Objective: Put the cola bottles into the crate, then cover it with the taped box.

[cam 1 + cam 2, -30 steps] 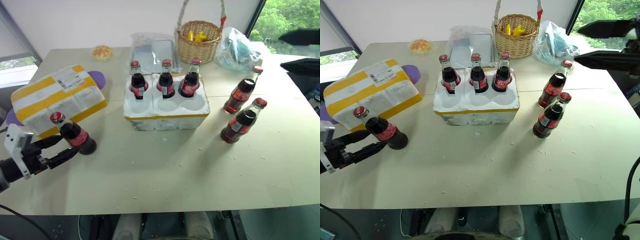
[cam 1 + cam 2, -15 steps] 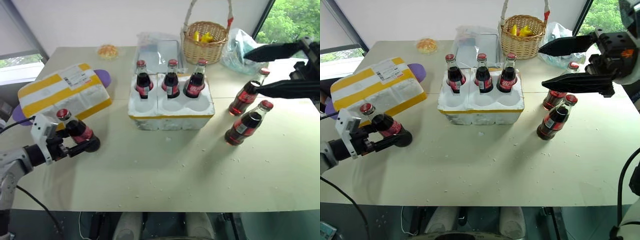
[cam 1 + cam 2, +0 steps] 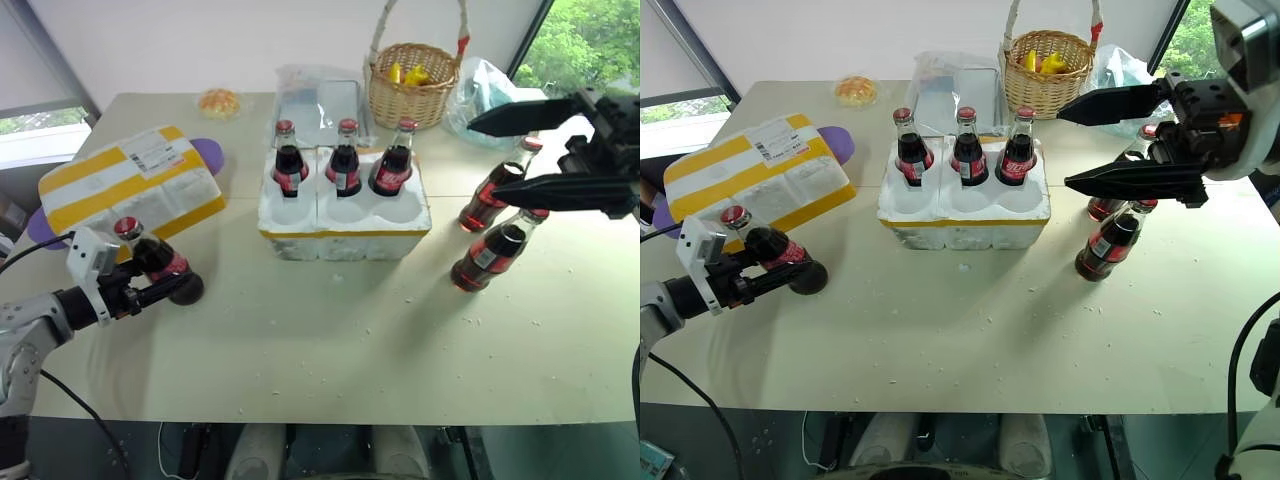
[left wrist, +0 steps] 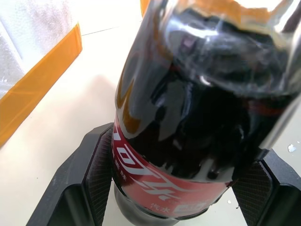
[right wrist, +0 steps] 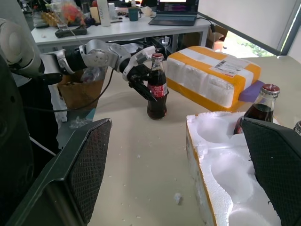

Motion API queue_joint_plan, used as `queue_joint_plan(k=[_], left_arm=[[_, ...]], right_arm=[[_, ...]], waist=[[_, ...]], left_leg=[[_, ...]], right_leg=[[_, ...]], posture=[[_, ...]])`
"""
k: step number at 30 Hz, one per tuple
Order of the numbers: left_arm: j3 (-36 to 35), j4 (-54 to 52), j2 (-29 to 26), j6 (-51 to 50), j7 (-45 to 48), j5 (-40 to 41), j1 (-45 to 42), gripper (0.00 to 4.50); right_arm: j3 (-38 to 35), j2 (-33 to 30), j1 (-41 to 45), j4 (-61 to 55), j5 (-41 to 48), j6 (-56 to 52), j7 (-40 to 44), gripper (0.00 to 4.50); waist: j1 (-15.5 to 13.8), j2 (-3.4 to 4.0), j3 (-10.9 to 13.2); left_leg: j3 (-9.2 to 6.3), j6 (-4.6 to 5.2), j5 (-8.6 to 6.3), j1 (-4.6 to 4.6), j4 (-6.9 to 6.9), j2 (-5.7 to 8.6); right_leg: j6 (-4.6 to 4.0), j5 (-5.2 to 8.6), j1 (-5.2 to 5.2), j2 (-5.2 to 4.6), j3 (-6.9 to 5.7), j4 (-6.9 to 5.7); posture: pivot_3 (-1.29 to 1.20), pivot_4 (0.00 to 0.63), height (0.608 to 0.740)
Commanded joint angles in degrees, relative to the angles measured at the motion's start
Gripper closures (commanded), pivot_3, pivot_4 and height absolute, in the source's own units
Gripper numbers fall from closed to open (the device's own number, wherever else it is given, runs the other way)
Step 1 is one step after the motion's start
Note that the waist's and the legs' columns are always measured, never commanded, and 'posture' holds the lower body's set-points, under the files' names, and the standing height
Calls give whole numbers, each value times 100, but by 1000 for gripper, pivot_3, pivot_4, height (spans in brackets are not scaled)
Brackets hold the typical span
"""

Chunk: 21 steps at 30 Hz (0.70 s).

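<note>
The white crate [image 3: 345, 243] sits mid-table with three cola bottles [image 3: 346, 168] in its back wells; the front wells are empty. Two other cola bottles [image 3: 487, 198] stand on the table to its right, and above them my right gripper [image 3: 482, 160] hangs open, pointing left. At the left, a cola bottle [image 3: 160, 266] stands upright on the table, and my left gripper [image 3: 165, 285] is shut on its lower body. Both pads [image 4: 100, 165] press its sides. The taped box [image 3: 130, 188], with yellow bands and a label, lies just behind it.
A wicker basket [image 3: 414, 88] stands behind the crate, with plastic bags [image 3: 318, 97] beside it and a small pastry [image 3: 218, 101] at the back left. A purple object [image 3: 212, 155] pokes out from under the taped box. White crumbs dot the table [image 3: 330, 330].
My left gripper slid forward around the bottle and closed on it. My right gripper swung left into view above the two right-hand bottles, staying open. The camera shifted a little.
</note>
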<state>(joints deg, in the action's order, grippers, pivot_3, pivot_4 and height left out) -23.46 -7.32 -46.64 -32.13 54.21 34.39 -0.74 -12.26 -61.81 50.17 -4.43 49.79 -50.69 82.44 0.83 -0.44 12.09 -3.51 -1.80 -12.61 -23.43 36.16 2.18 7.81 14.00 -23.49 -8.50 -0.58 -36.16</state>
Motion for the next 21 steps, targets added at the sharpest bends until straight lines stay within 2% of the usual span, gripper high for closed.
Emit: queue_joint_plan(k=[1, 7, 9, 12, 16, 19, 21], left_arm=[[-88, -340, -188, -231, 26, 228, -165, 1663], [-54, -606, -868, -1040, 472, 838, -1063, 1663], [226, -617, -1138, -1311, 646, 1009, -1784, 1663], [583, -517, -1261, -1670, 788, 1246, -2732, 1663], [1100, -25, -918, -2026, 698, 1384, -4235, 1663], [1733, 565, -366, -1848, 730, 998, -5188, 1663], [2148, 936, -86, -1551, 884, 621, -5507, 1663]], right_arm=[[-102, -45, -93, -108, -20, 225, 43, 0], [-35, -31, -248, -49, -135, 443, 52, 0], [20, -14, -287, -23, -229, 561, 62, 0], [60, 21, -307, 14, -284, 649, 66, 0], [73, 113, -419, 63, -329, 748, 50, 0], [50, 231, -581, 3, -368, 817, -81, 0], [9, 261, -649, -78, -324, 809, -147, 0]], waist=[[-2, -1, 0], [-15, -27, 15], [-24, -31, 16], [-4, -31, 16], [4, -34, 18], [3, -37, 19], [11, -36, 19]], left_leg=[[0, 0, 0, 0, 0, 0], [-5, 0, 0, -6, 4, -2], [-6, 0, 0, -7, 7, -1], [-4, 0, 1, -9, 8, 1], [-5, 1, 1, -9, 4, 1], [-12, 2, 2, -9, 8, -6], [-11, 2, 2, -9, 10, -6]], right_leg=[[0, 0, 0, 0, 0, 0], [1, -1, -3, 7, -1, -3], [1, -2, -1, 8, -1, -2], [9, -7, 2, 8, 0, 4], [28, -17, 0, 14, 2, 2], [28, -18, 2, 28, 2, 0], [29, -18, 3, 28, 4, 0]], posture=[[0, 150, 737], [0, 150, 737], [0, 150, 737], [0, 150, 737], [0, 150, 737], [0, 150, 737], [0, 150, 737]])
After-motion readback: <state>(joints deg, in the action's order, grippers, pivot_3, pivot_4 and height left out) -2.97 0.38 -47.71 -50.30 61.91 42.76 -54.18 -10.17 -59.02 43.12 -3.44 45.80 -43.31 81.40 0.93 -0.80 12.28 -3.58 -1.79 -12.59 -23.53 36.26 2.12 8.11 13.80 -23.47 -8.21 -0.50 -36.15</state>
